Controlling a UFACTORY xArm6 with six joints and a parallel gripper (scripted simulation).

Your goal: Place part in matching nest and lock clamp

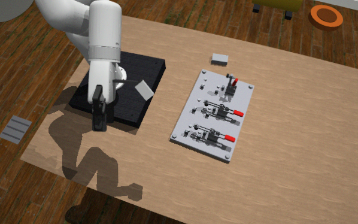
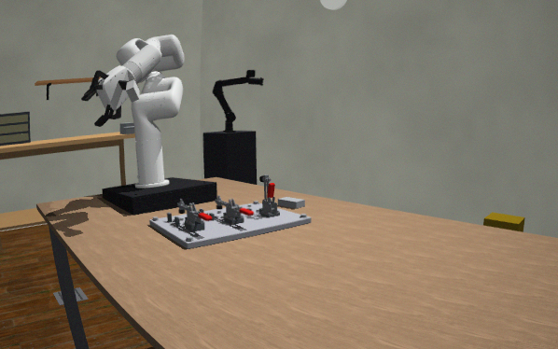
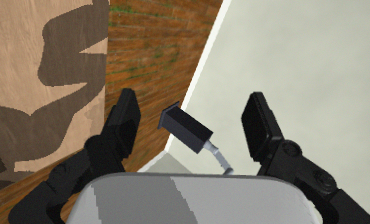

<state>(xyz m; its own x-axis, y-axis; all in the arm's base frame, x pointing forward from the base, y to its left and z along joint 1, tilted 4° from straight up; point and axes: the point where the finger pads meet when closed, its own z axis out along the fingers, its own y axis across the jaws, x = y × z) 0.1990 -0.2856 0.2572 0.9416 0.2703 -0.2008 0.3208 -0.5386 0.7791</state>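
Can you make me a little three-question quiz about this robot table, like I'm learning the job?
1. True or false: the claw is open and holds nothing.
2. How many clamps on the grey fixture plate have their red handle lying down? A) one B) two C) three
3. Fill in: the small grey part lies on the table beside the plate's end nearest the clamp whose handle stands ____.

Key
1. True. Its fingers are spread wide with nothing gripped between them.
2. B. The middle handle and the near handle lie flat.
3. Up.
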